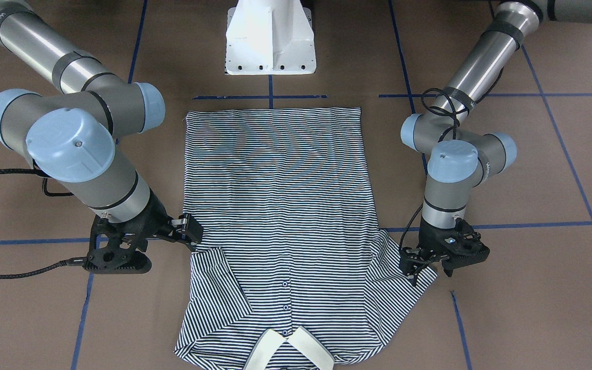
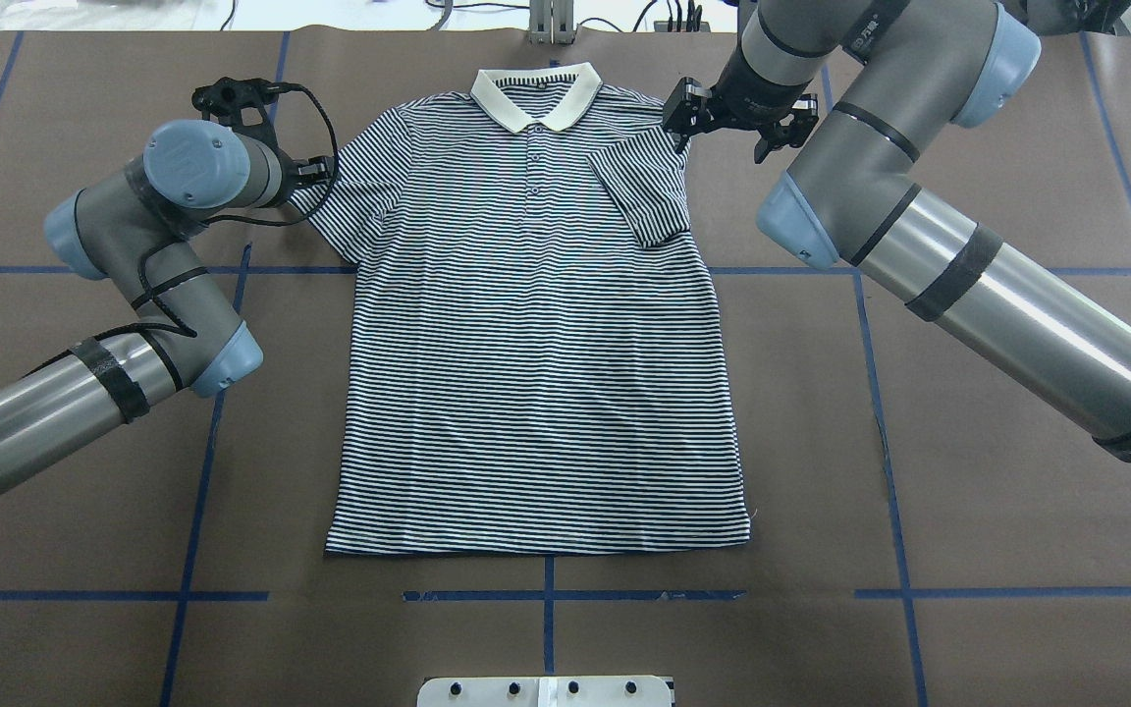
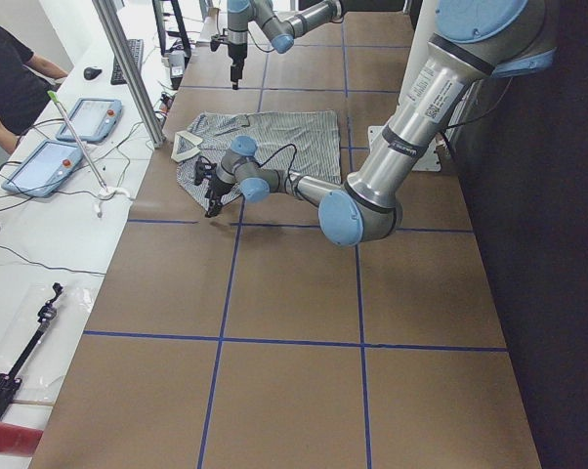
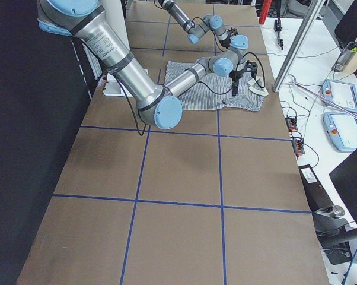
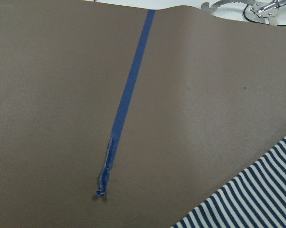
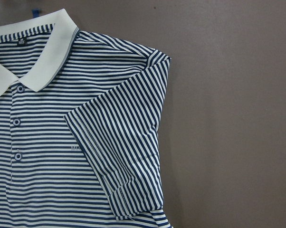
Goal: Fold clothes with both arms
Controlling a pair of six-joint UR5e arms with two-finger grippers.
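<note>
- Lying flat, front up, on the brown paper-covered desk (image 2: 968, 412) w/ blue tape lines (image 5: 133, 80): the thin navy-and-white striped short-sleeved polo shirt (image 2: 536, 373), plain white collar (image 2: 534, 96) at the far edge from the robot.
- The R sleeve (image 6: 119, 156) is already folded in over the chest. The L sleeve (image 2: 354, 206) lies out flat, not yet done, so prob. the step in hand.
- Over the L sleeve's outer hem hangs the left gripper (image 1: 429, 272), fingers spread, pinching nothing. By the R shoulder, the right gripper (image 2: 727, 128) also has fingers spread, empty.
- To do it well: come down on the hem edge, catch both layers, carry inward w/o dragging the body, and stop just short of the placket.
- Fabric is a soft, limp knit that prob. creases easily; the collar looks firmer.
</note>
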